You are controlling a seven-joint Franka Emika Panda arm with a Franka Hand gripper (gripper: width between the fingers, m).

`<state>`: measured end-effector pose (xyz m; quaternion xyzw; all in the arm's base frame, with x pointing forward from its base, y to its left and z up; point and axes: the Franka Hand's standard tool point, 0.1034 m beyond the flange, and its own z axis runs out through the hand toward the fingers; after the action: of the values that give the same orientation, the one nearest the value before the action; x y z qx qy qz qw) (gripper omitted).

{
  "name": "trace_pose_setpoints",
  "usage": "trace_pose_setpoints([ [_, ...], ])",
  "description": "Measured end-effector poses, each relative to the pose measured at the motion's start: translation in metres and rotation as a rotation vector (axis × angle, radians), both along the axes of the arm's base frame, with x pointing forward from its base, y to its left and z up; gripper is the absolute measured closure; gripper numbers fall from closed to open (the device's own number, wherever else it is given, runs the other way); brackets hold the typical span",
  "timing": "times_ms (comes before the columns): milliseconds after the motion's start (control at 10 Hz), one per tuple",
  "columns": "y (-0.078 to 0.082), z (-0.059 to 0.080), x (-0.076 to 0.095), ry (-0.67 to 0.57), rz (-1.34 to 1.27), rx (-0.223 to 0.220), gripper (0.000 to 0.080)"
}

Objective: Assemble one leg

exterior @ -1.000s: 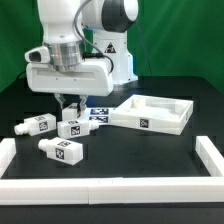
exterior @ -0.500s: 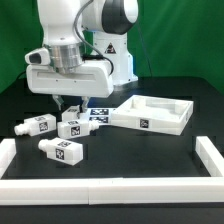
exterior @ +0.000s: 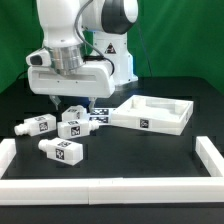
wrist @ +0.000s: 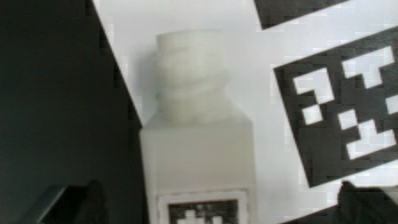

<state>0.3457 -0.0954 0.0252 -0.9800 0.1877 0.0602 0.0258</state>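
A stubby white leg with a tag on its body lies on the marker board, right under my gripper. The gripper is open, one dark finger on each side of the leg's body, not touching it. In the exterior view the gripper hangs low over that leg, which shows below the hand. Three more tagged legs lie nearby: one, one and one. The white tray-like tabletop lies at the exterior view's right.
The marker board lies between the legs and the tabletop. A low white wall runs along the front, with side pieces at the exterior view's left and right. The robot base stands behind.
The gripper has sunk a little toward the leg on the marker board. The legs and tabletop have not moved.
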Motion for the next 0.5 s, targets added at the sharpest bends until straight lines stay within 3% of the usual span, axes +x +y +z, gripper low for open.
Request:
trace_pose_setpoints([
  [100,0.029,0.024,0.026,-0.024,-0.020,0.003,0.0152],
  [200,0.040,0.037,0.027,-0.070,0.006,-0.003,0.0151],
  [300,0.034,0.027,0.015,-0.046,0.014,-0.001,0.0151],
  [500,0.034,0.026,0.019,-0.046,0.014,-0.001,0.0151],
])
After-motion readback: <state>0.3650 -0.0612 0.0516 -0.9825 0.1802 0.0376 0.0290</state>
